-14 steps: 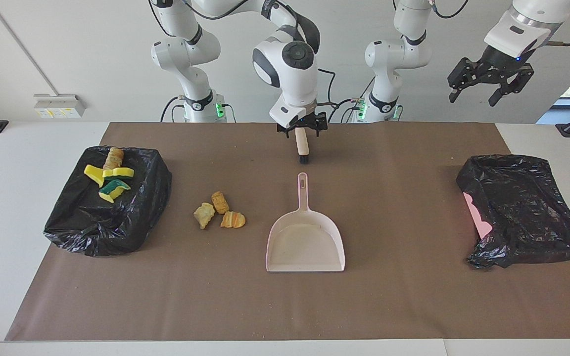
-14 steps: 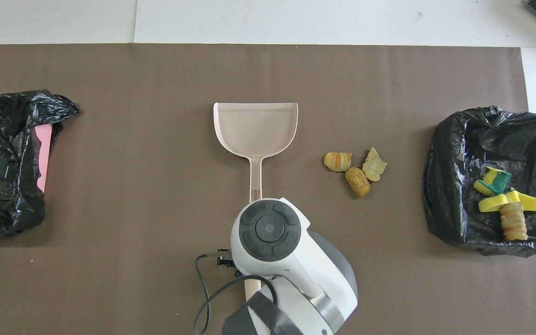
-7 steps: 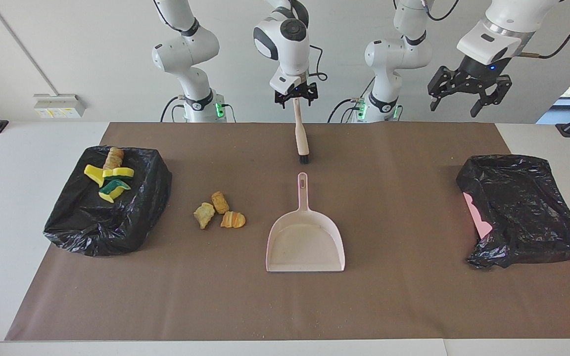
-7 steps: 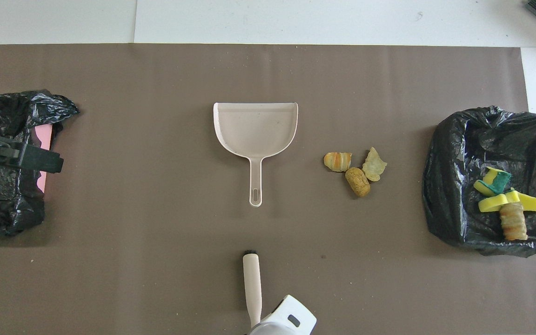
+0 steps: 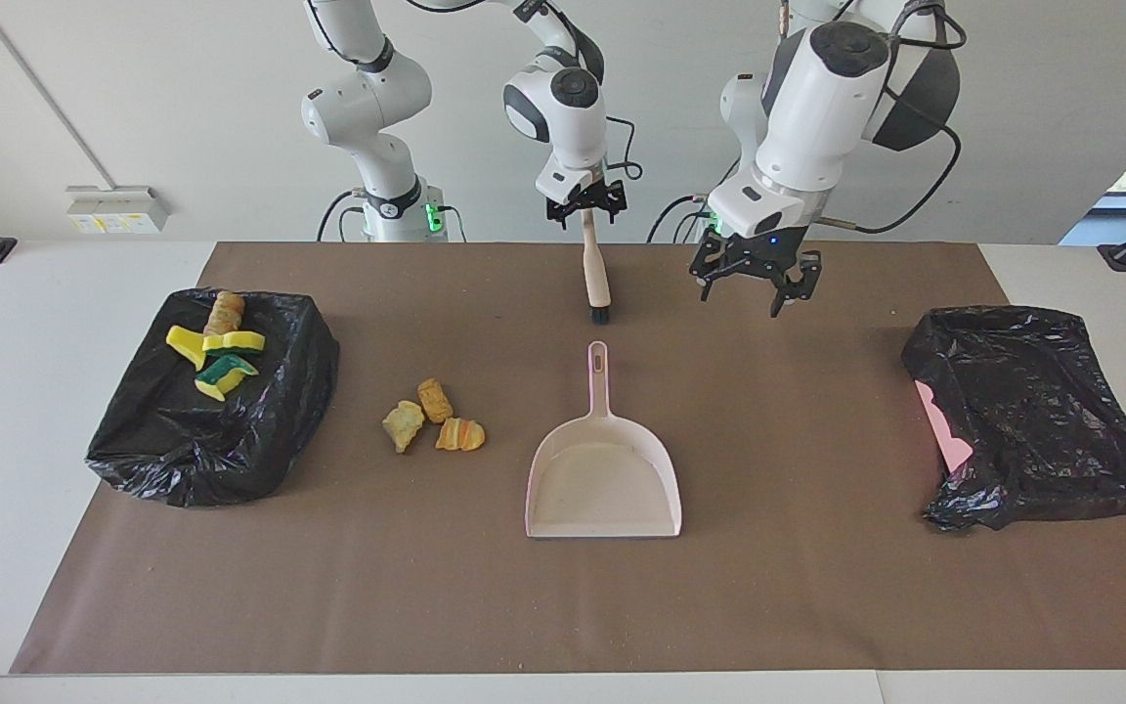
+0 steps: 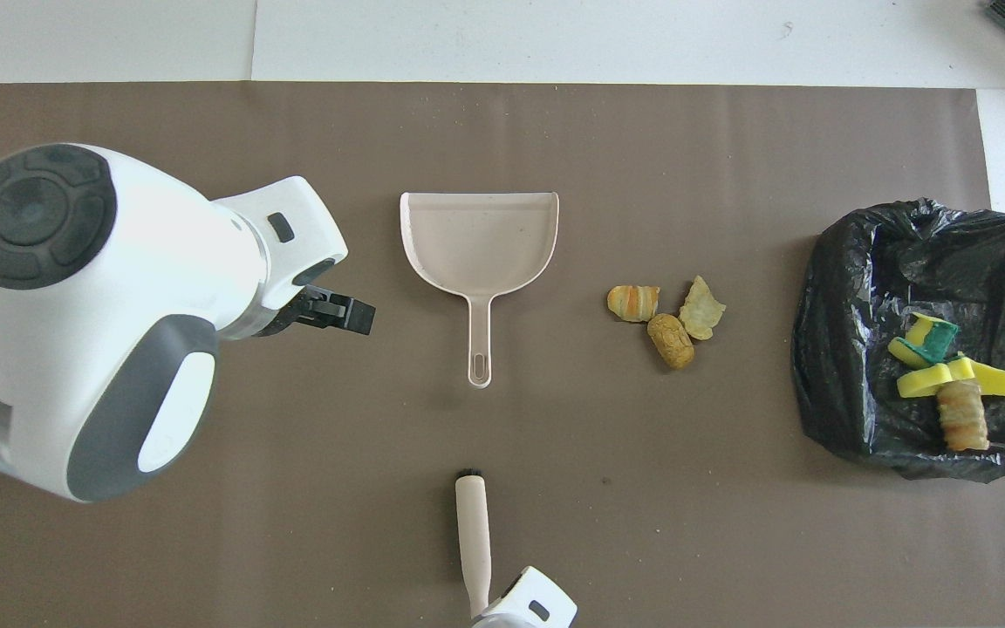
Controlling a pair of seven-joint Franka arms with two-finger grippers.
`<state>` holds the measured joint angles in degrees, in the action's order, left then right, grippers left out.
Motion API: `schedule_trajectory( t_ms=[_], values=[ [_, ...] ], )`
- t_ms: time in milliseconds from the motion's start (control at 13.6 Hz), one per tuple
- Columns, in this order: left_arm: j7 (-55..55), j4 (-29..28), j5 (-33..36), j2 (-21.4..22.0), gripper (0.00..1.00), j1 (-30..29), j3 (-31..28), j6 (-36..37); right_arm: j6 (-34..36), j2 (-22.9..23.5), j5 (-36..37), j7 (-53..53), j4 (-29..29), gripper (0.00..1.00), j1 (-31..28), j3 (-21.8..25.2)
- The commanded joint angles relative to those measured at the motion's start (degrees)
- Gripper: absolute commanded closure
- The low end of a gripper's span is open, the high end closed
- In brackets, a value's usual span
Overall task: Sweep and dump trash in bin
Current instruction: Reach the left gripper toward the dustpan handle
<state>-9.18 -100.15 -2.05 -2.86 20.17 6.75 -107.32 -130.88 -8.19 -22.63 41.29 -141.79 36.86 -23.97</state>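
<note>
Seven scraps of trash: three bread lumps [image 5: 434, 418] loose on the brown mat [image 5: 348, 587], and one bread lump [image 5: 224, 311] plus three yellow sponge chunks [image 5: 221, 356] on a black bag [image 5: 192, 450]; two black bags, the second [image 5: 1032, 411] at the opposite edge; one dustpan [image 5: 603, 479]; one brush [image 5: 597, 279]

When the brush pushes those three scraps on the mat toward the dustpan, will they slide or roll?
The rounded bread lump looks barrel-shaped, so it will probably roll. The flaky pale scrap looks thin and irregular, likely to slide or flip. The croissant-like piece may tumble. All three touch, so they would probably scatter rather than move together.
</note>
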Motion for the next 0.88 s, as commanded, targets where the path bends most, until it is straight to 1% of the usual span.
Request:
schedule_trajectory(
  t_ms=[0,73,147,220,293,367,440,513,587,807],
  values=[
    [-7.15,-0.66,-0.06,-5.56,0.00,4.95,-0.95,-7.17,-0.26,-0.51,-1.62,0.28,-0.77,0.00,1.20,0.24],
    [-9.87,-0.66,0.20,-8.19,0.00,7.49,-1.04,-9.55,0.53,-0.51,-1.45,0.37,-0.77,0.00,1.20,0.24],
    [-12.85,-0.66,0.29,-10.05,0.00,8.73,-1.04,-11.83,2.19,-0.77,-0.75,0.46,-0.69,0.00,1.20,0.24],
    [-15.50,-0.66,0.29,-11.46,0.00,9.88,-1.04,-13.42,3.25,-0.86,-0.57,0.46,-0.69,0.03,1.20,0.24],
    [-17.52,-0.57,0.38,-13.30,0.00,11.11,-1.13,-15.70,3.26,-0.86,-0.40,0.28,-0.69,0.20,1.20,0.24],
    [-19.02,-0.74,0.55,-14.62,0.00,11.21,-1.04,-17.72,3.17,-0.77,-0.39,0.11,-0.69,0.43,1.20,0.24],
    [-19.30,-0.83,0.56,-15.50,0.00,11.21,-1.04,-18.18,3.17,-0.68,-0.39,-0.07,-0.60,0.73,1.20,0.24],
    [-19.30,-1.18,0.56,-15.69,0.00,11.21,-1.04,-18.18,3.09,-0.77,-0.39,0.45,-0.60,0.95,1.20,0.24],
    [-19.30,-2.32,0.56,-15.69,0.00,11.29,-1.04,-18.53,3.08,-0.51,-0.39,0.46,-0.42,1.00,1.20,0.24],
    [-20.17,-3.64,0.56,-16.48,0.00,12.35,-1.04,-20.63,3.43,-0.07,-0.39,-0.85,-0.25,1.00,0.32,0.33]
  ],
)
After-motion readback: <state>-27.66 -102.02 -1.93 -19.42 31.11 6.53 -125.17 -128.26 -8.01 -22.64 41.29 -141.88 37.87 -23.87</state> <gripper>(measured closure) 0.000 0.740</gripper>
